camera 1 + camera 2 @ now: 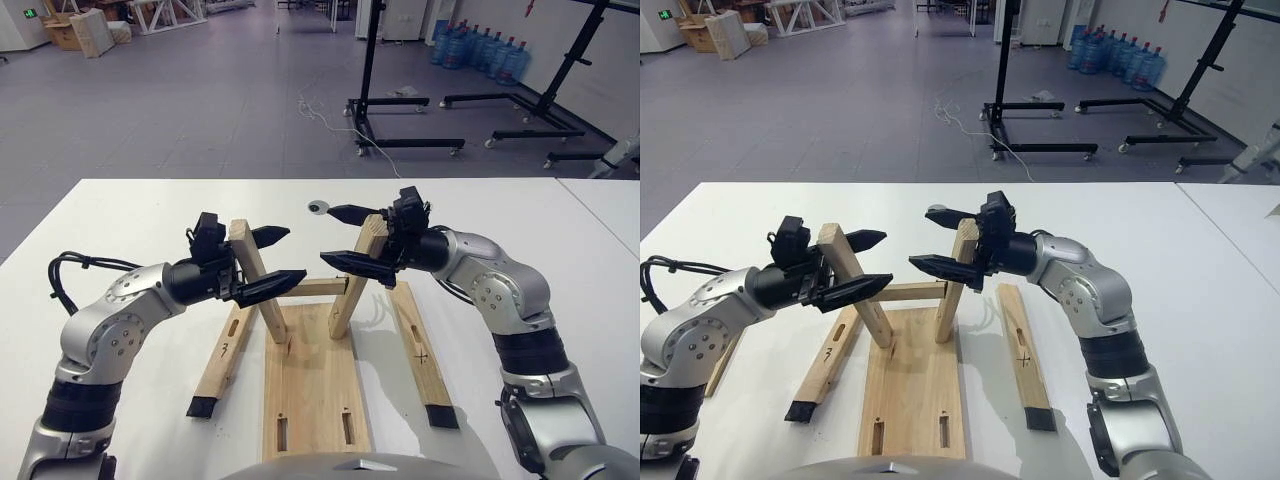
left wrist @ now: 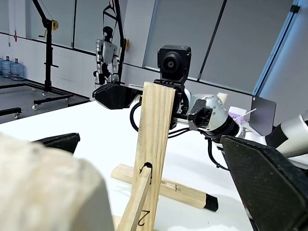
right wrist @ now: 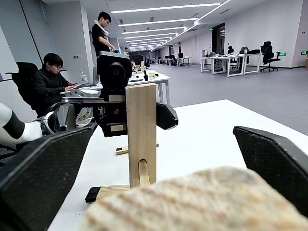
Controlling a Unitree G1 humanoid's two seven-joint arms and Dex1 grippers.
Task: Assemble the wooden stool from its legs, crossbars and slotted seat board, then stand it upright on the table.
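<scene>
The slotted seat board [image 1: 315, 385] lies flat on the white table. Two legs stand tilted in it, the left leg [image 1: 256, 280] and the right leg [image 1: 358, 272], joined by a crossbar [image 1: 318, 288]. My left gripper [image 1: 296, 254] is open, with its black fingers [image 2: 269, 183] on either side of the left leg's top. My right gripper [image 1: 326, 234] is also open and straddles the top of the right leg [image 2: 155, 144]. From the right wrist, the left leg [image 3: 141, 130] stands beyond the near leg top [image 3: 202, 202].
Two loose legs with black tips lie flat, one left of the board [image 1: 225, 355] and one right of it [image 1: 422, 350]. Another wooden piece [image 1: 722, 358] lies under my left arm. A small round object [image 1: 318, 207] sits behind. Black stands [image 1: 405, 100] are on the floor beyond the table.
</scene>
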